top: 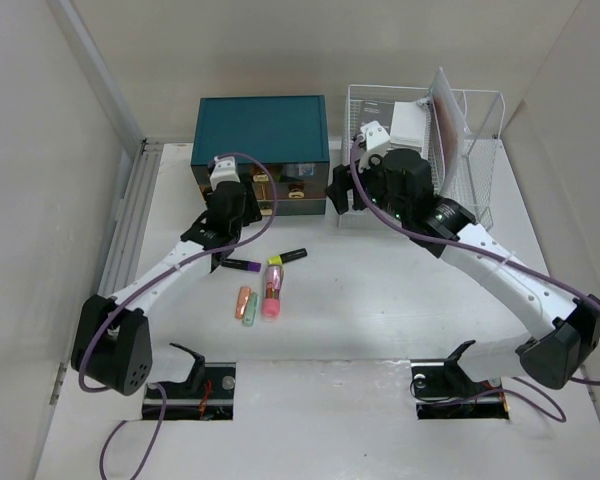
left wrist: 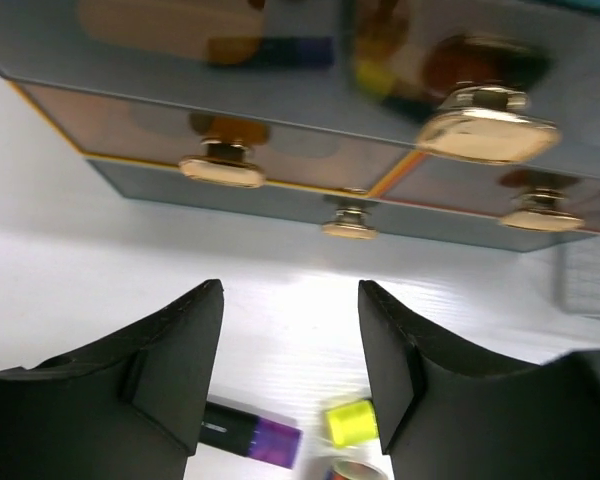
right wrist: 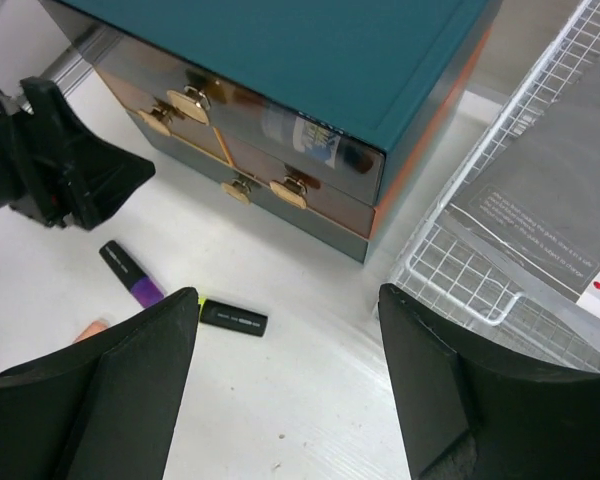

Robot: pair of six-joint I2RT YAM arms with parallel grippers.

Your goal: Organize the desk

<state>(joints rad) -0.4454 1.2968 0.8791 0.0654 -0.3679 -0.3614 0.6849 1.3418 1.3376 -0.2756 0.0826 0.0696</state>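
Note:
The white desk [top: 380,320] holds a scatter of pens. A black marker with a purple end [top: 242,265], a black marker with a yellow cap [top: 288,257], a pink-and-yellow highlighter [top: 273,285], an orange one [top: 243,300] and a green one [top: 250,312] lie left of centre. My left gripper [top: 242,215] hovers open and empty in front of the teal drawer box [top: 263,140], above the purple marker [left wrist: 250,435] and a yellow cap [left wrist: 352,422]. My right gripper [top: 338,195] is open and empty over bare desk between the box and the wire rack [top: 420,150].
The drawer fronts carry gold knobs [left wrist: 487,125]. The white wire rack [right wrist: 520,220] holds papers and a white box. In the right wrist view the yellow-capped marker [right wrist: 230,315] lies near my left finger. Walls close in the desk on both sides.

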